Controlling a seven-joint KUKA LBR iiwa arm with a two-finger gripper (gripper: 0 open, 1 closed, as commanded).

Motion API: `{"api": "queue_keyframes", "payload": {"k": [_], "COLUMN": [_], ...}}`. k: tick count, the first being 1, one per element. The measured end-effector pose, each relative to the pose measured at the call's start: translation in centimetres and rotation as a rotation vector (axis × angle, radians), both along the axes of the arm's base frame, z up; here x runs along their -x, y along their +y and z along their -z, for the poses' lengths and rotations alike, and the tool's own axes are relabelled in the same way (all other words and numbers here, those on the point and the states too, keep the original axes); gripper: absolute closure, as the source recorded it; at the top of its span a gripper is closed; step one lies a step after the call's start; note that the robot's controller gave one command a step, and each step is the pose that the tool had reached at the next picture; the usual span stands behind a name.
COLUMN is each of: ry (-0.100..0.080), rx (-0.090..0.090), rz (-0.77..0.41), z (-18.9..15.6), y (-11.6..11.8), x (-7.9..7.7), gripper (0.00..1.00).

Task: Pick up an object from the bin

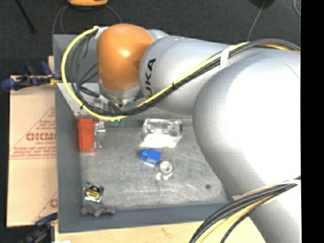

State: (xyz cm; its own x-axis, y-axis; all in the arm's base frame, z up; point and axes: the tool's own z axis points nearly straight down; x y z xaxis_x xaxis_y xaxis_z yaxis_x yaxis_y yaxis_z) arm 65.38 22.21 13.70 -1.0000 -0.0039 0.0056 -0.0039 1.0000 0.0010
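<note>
Since the orange wrist cover [121, 54] hangs right over them, I cannot tell whether the fingers are open or closed, or whether they have hold of anything. Nearest below the cover, an orange-red block [86, 134] lies by the left wall of the bin [142, 206], with a silvery piece [99, 134] just beside it. Further right lie a clear packet [162, 130], a blue piece [150, 156] and a small clear cap [164, 170].

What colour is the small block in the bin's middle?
The small block is blue; camera view.
</note>
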Motion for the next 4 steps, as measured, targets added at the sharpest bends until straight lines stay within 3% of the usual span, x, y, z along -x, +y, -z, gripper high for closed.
{"api": "queue_keyframes", "payload": {"k": [1,2,3,4], "ry": [-0.009,-0.020,-0.016,-0.023], "rx": [-0.002,-0.004,0.001,-0.001], "rz": [0.071,0.130,-0.032,-0.028], "z": [6.2,6.1,5.9,5.7], "y": [-7.8,-18.4,-21.7,-21.6], "x": [3.7,1.8,7.3,7.0], "gripper": [0.00,0.00,0.00,1.00]}}
